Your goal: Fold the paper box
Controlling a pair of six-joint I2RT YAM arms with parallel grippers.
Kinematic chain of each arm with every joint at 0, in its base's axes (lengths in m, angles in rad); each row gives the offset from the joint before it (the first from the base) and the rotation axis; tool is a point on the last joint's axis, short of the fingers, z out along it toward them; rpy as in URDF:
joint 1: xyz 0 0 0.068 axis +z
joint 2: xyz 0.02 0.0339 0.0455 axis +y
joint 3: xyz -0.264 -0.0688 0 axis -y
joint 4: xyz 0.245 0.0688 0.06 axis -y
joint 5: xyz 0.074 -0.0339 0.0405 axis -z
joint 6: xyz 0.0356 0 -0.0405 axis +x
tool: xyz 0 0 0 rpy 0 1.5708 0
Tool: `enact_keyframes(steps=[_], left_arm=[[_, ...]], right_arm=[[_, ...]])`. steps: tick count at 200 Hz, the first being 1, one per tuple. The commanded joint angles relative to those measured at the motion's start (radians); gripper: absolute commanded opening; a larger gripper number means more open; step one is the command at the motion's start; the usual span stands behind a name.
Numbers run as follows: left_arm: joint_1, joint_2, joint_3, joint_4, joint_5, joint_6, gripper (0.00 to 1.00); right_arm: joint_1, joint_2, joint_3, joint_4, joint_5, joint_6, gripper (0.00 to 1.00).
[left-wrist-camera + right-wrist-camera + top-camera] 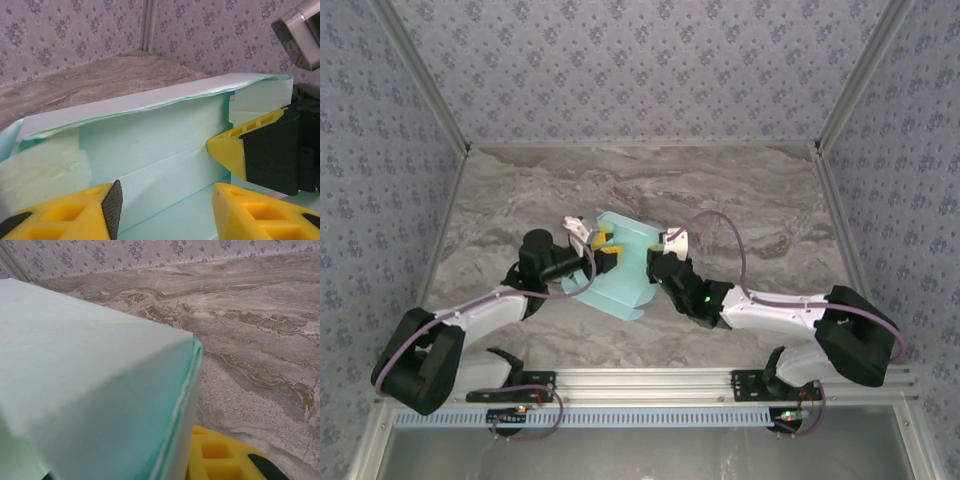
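Note:
The paper box is pale aqua card, partly folded, lying mid-table with its walls raised. My left gripper reaches into it from the left and stands open; its yellow fingers straddle a creased inner panel of the paper box without closing on it. My right gripper holds the box's right wall. One of its yellow, black-padded fingers shows inside the box. The other finger sits outside the doubled wall, which hides the inner one.
The marbled grey table stretches out around the box. Patterned walls close the back and both sides. The aluminium rail with the arm bases runs along the near edge.

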Motion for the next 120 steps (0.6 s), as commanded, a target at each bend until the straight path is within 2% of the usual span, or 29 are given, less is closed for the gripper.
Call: enact_keyframes(steps=[1, 27, 53, 76, 120], left_arm=[[0.026, -0.068, -0.034, 0.01, -0.052, -0.01, 0.5], [0.022, -0.205, -0.083, -0.027, -0.096, -0.044, 0.49], [0.022, -0.289, -0.061, -0.185, -0.184, 0.003, 0.5], [0.025, -0.251, -0.043, -0.212, -0.223, 0.024, 0.62], [0.028, -0.089, 0.006, -0.124, -0.201, 0.011, 0.62]], right_arm=[[-0.002, -0.035, -0.014, -0.013, -0.003, -0.015, 0.21], [-0.006, -0.035, -0.015, -0.01, -0.003, -0.019, 0.21], [-0.007, -0.031, -0.014, -0.008, -0.004, -0.028, 0.21], [-0.005, -0.03, -0.01, -0.006, -0.009, -0.032, 0.21], [0.003, -0.027, -0.001, -0.005, -0.016, -0.035, 0.21]])
